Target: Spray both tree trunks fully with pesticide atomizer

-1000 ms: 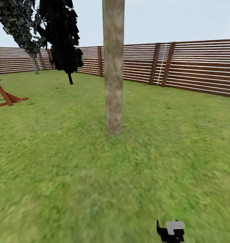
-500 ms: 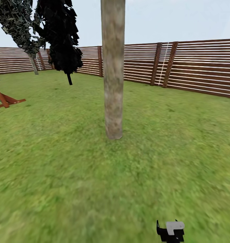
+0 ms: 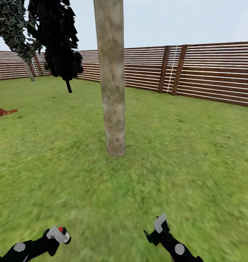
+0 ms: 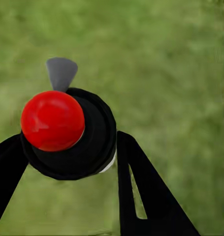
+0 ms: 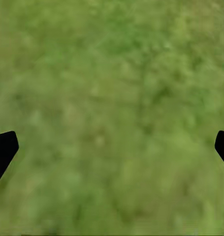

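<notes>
Left gripper (image 3: 58, 234) clamping pesticide atomizer (image 4: 67, 132), red top facing wrist cam, low over grass (image 3: 182, 153). Right gripper (image 3: 156, 227) hanging spread wide, holding nothing. Tree trunk (image 3: 111, 91) standing ahead, just left of centre; fence (image 3: 211, 72) running behind.

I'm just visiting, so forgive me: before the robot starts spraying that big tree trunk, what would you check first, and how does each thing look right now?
1. Bottle held: ok. The left gripper is shut on the spray bottle.
2. Right gripper free: ok, open over grass.
3. Trunk in front: ok, close ahead, slightly left.
4. Nozzle aimed at the trunk: not ok. The left wrist view has grass behind the bottle.
5. Trunk already covered: cannot tell.
6. Second tree located: ok, far left by the fence.
</notes>
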Robot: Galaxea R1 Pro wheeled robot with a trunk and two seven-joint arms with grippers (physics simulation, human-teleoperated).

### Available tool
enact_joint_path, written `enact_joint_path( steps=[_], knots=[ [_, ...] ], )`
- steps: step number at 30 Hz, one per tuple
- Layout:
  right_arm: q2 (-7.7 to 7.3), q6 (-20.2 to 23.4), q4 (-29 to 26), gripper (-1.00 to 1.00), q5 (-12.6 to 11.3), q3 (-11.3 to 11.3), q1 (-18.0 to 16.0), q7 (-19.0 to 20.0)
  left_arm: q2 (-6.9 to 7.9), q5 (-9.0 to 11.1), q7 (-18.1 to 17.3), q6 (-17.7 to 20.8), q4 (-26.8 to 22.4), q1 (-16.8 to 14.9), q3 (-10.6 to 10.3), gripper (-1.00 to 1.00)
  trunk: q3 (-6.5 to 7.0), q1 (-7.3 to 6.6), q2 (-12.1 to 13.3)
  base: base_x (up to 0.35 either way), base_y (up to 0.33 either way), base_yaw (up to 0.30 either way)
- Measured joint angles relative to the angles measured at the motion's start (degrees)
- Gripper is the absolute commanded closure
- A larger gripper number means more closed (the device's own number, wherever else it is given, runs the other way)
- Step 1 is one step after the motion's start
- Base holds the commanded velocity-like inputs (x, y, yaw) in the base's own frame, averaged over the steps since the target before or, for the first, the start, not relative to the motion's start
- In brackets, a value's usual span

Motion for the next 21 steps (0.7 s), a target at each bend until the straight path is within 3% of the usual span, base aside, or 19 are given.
enact_joint_path(
  steps=[1,5,7,9,12,18,19,21],
  knots=[
    [0.04,4.2,-3.6,-1.0,1.2,0.2,-0.9,7.4,0.75,-3.9,-7.1,0.3,0.1,-2.2,-0.2,1.0,0.0,0.0,0.0,0.325,-0.145,0.0],
    [0.13,7.2,-7.8,-1.0,6.7,0.4,-5.2,21.1,1.21,-10.1,-17.3,0.7,-0.3,-7.3,0.1,1.0,0.0,0.0,0.0,0.325,-0.142,0.0],
    [0.19,7.7,-8.4,-1.0,9.1,0.4,-8.5,27.9,1.04,-13.4,-23.9,1.8,-0.4,-10.7,0.2,1.0,0.0,0.0,0.0,0.325,-0.139,0.0],
    [0.41,8.9,-8.8,-1.0,9.8,0.4,-10.7,30.6,0.96,-14.9,-30.0,3.6,-0.4,-13.5,0.2,1.0,0.0,0.0,0.0,0.325,-0.137,0.0],
    [2.35,11.3,-10.3,-1.0,10.1,0.5,-12.1,33.2,0.76,-16.7,-36.5,5.0,-1.9,-16.2,0.0,1.0,-0.01,0.0,0.0,0.264,-0.092,0.0],
    [4.37,11.7,-10.3,-1.0,10.0,3.8,-12.2,34.1,0.51,-23.9,-38.4,5.2,-2.5,-16.1,0.0,1.0,-0.01,0.0,0.0,0.048,-0.011,0.0],
    [4.76,11.7,-10.1,1.0,9.9,5.1,-12.2,34.2,0.2,-24.3,-38.4,5.2,-2.5,-16.0,0.0,1.0,-0.01,0.0,0.0,0.0,0.0,0.0],
    [5.05,11.7,-10.2,1.0,9.9,6.4,-12.2,34.2,-1.17,-24.5,-38.3,5.2,-2.6,-16.0,-1.1,1.0,-0.01,0.0,0.0,0.0,0.0,0.0]
  ],
)
